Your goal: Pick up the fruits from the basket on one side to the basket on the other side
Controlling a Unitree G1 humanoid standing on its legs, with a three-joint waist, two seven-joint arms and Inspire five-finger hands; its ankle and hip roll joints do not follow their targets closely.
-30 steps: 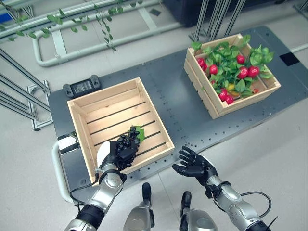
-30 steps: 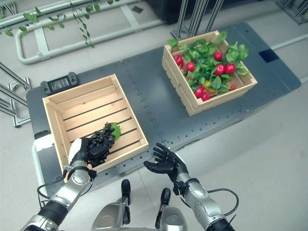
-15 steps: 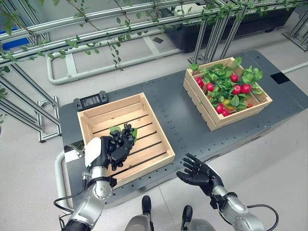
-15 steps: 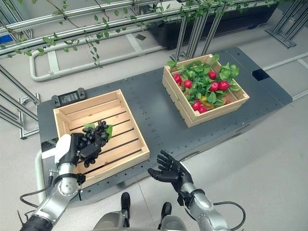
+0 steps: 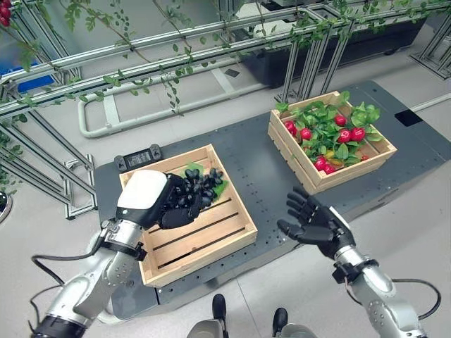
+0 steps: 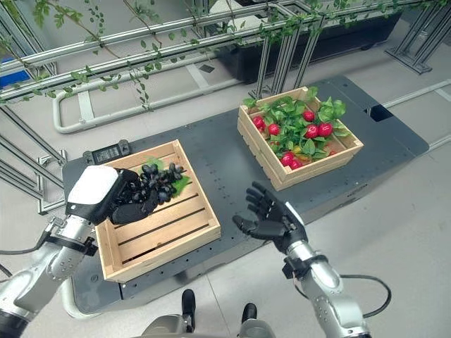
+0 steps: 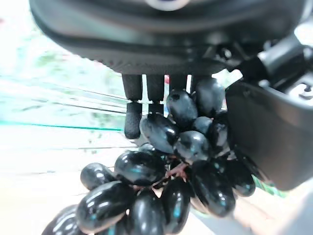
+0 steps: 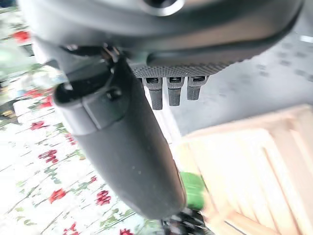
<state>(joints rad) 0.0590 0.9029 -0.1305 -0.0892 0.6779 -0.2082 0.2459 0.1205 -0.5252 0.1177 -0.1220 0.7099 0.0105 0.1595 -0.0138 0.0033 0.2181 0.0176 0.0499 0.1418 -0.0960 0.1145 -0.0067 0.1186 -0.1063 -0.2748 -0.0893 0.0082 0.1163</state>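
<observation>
My left hand (image 5: 156,198) is shut on a bunch of dark grapes (image 5: 201,186) with a green leaf, held above the near-left wooden crate (image 5: 236,232). In the left wrist view the grapes (image 7: 171,166) hang between the fingers (image 7: 132,112) and the thumb. The far-right wooden crate (image 5: 303,169) holds red fruits (image 5: 356,133) among green leaves. My right hand (image 5: 320,225) hovers open, fingers spread, over the grey platform (image 5: 261,169) between the two crates, with nothing in it.
A black controller (image 5: 138,156) lies on the platform behind the left crate. Metal frames with hanging vines (image 5: 141,67) run along the back and the left side. Bare floor lies in front of the platform.
The left hand has risen with the grapes, from low over the crate to high above it. The right hand has lifted up and forward. The camera has tilted up.
</observation>
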